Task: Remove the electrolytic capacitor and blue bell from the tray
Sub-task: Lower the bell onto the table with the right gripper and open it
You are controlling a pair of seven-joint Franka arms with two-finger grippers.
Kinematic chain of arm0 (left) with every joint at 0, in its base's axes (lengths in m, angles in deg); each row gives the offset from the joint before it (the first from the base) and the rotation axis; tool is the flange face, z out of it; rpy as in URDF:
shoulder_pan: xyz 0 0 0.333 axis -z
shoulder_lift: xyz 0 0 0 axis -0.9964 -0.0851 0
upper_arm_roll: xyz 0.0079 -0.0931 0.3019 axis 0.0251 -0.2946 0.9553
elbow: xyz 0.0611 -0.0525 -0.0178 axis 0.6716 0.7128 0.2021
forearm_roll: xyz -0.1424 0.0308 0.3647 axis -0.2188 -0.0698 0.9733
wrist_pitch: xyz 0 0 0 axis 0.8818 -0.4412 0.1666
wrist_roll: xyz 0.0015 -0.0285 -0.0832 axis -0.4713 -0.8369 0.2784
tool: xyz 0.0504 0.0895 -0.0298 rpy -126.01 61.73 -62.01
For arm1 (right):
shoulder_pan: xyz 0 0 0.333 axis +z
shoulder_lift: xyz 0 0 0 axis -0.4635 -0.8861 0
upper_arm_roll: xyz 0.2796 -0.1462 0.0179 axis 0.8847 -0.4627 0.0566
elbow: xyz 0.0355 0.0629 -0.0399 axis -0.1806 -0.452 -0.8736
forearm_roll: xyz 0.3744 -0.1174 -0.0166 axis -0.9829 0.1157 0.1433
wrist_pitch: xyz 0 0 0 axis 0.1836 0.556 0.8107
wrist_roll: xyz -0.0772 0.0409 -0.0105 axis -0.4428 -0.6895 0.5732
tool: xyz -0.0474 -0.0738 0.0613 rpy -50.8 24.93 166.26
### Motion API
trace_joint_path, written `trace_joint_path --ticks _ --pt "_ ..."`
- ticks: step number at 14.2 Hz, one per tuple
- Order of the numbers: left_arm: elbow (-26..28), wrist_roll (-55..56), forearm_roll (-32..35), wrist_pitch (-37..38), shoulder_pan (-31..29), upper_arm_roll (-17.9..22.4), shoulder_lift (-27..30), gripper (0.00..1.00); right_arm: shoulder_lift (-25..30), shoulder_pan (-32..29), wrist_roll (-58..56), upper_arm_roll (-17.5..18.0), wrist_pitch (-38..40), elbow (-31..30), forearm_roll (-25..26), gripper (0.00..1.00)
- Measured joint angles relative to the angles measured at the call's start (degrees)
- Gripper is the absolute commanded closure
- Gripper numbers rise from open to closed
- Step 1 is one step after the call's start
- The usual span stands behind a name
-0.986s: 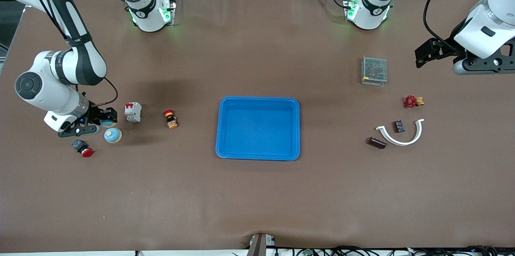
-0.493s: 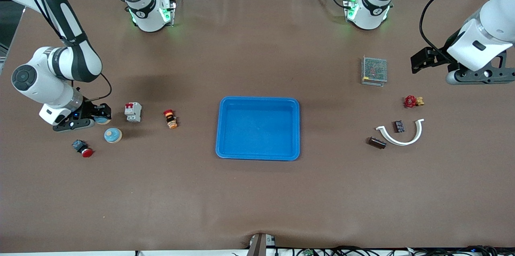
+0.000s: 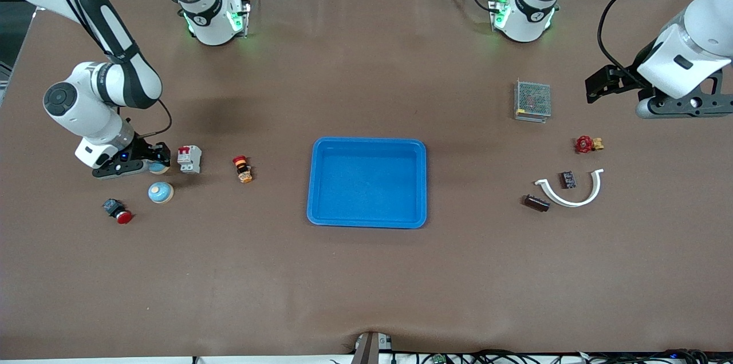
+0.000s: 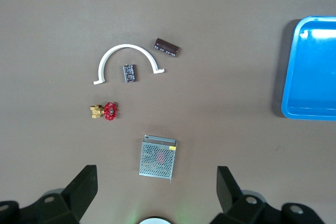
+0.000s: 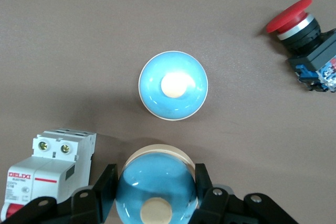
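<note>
My right gripper is shut on a blue dome bell with a tan base, held just above the table beside the circuit breaker. A second blue bell stands on the table nearer the front camera; it also shows in the right wrist view. The capacitor, a dark brown cylinder, lies by the white arc at the left arm's end; it also shows in the left wrist view. My left gripper is open and empty, high over the table beside the mesh box. The blue tray sits empty mid-table.
A white circuit breaker, a red push button and a small red-yellow button lie at the right arm's end. A metal mesh box, a red valve, a white arc and a small module lie at the left arm's end.
My right gripper, holding the bell, swung out toward the table's end and then back toward the circuit breaker. My left gripper dropped a little, then held still.
</note>
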Motion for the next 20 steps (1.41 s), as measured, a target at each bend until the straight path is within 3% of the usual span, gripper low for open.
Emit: trace_joint_path --ticks 20 --pt "0.6 0.0 0.0 0.0 -0.2 0.1 0.5 0.00 -2.7 -0.5 0.0 0.0 -10.3 -5.0 0.0 1.00"
